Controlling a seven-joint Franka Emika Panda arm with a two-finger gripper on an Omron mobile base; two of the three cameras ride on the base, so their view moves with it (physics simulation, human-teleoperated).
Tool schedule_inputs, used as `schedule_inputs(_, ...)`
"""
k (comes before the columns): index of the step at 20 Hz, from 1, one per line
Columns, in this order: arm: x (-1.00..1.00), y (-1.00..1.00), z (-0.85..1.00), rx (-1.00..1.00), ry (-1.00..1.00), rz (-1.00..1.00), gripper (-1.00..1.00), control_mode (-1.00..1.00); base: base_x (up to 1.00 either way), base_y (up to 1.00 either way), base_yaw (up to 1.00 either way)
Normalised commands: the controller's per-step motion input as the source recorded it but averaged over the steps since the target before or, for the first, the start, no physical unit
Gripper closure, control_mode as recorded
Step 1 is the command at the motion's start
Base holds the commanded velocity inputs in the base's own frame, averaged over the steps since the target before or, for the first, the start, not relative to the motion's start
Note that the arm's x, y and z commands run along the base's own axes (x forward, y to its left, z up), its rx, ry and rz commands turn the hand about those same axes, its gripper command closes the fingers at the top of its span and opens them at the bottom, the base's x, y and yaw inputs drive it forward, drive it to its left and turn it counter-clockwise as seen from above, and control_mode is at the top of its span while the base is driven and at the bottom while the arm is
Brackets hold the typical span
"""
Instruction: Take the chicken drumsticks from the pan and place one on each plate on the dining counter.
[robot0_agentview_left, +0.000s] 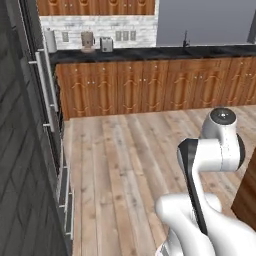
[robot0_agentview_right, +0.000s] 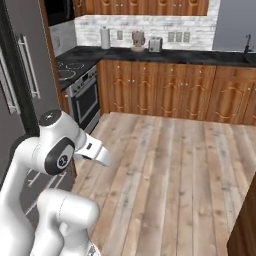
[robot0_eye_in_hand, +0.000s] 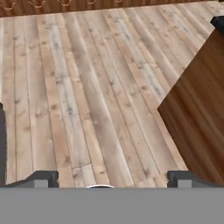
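Hovering over bare plank floor (robot0_eye_in_hand: 87, 87), the hand (robot0_eye_in_hand: 111, 178) gapes empty beside a wooden cabinet front (robot0_eye_in_hand: 199, 118).

Dining counter (robot0_eye_in_hand: 197, 109) cut off at rt edge.

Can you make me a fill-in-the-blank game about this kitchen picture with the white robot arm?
1. The gripper has its two dark finger tips standing wide ____.
2. The floor of pale planks is made of ____.
3. The black stove top with ringed burners sits above a silver ____.
4. On the far black counter, the silver toaster stands beside a ____ canister.

Missing words: apart; wood; oven; brown
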Motion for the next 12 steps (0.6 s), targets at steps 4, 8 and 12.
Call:
schedule_inputs(4,0.00,0.00,0.00,0.00,0.00,0.00,-1.00,1.00,1.00,-0.38,0.14)
schedule_inputs(8,0.00,0.00,0.00,0.00,0.00,0.00,-1.00,1.00,1.00,-0.32,0.23)
schedule_inputs(12,0.00,0.00,0.00,0.00,0.00,0.00,-1.00,1.00,1.00,-0.33,0.30)
